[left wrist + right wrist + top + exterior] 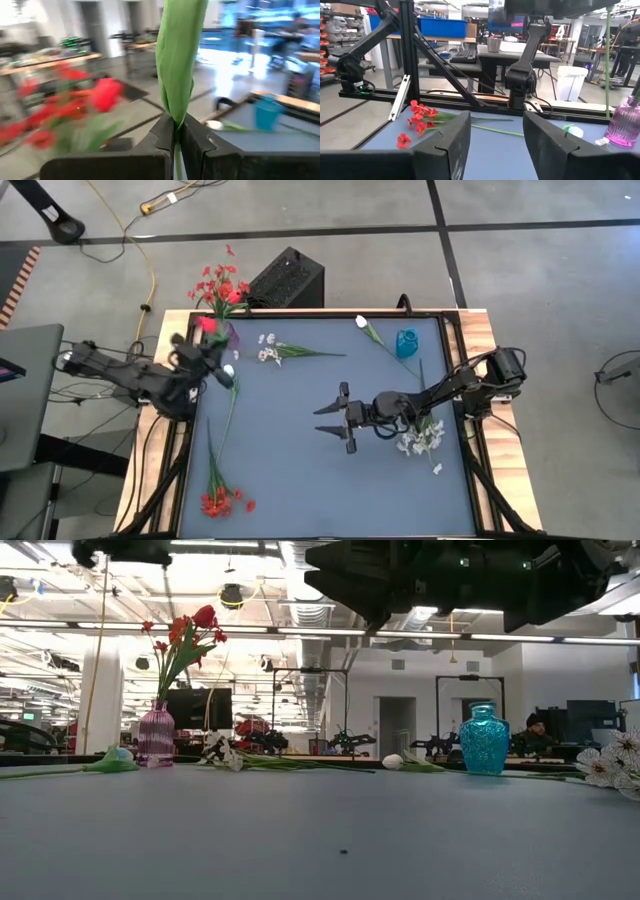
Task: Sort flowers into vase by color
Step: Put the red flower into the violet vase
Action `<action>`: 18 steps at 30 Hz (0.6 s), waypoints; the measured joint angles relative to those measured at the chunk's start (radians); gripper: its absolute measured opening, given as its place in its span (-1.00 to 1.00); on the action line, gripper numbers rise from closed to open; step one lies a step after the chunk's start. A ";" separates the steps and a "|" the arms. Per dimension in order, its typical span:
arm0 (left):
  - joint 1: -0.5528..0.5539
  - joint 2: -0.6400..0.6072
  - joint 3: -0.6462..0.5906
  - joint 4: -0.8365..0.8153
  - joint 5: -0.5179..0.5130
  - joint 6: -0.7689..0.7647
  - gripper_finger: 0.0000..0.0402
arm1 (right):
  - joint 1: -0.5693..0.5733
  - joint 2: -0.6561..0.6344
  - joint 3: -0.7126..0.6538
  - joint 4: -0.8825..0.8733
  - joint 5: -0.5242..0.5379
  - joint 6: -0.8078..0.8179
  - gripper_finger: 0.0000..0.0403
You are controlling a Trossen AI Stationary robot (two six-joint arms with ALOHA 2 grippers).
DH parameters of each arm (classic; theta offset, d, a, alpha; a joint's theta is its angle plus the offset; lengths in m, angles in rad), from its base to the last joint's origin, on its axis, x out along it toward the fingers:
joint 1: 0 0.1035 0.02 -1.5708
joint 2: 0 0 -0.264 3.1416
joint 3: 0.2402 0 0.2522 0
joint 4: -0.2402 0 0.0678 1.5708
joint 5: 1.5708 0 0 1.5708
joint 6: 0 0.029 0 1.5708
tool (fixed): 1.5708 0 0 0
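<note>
the bench point(300, 480) is cut off at its near edge. the right claw point(335, 418) gapes wide above mid-bench. the left claw point(177, 137) pinches a green-stalked flower point(177, 55) beside the pink vase point(156, 735), its bloom hidden. red flowers point(218, 498) lie near the left front corner.

The left arm is reaching in from the table's left edge, its left gripper point(208, 356) raised off the surface. Its fingers point(195, 145) are pressing together on a green stem point(176, 60) that is rising straight up from between them. The right arm is stretching from the right edge toward the table's middle, wrist level, carrying the right gripper point(336, 418) above the surface. Its fingers point(445, 145) are standing wide apart, gripping nothing, tips pointing toward the left arm's side.
</note>
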 joint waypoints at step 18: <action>0.477 -0.096 -0.102 0.035 0.151 0.151 -0.99 | -0.020 0.000 0.000 -0.022 0.000 -0.001 0.02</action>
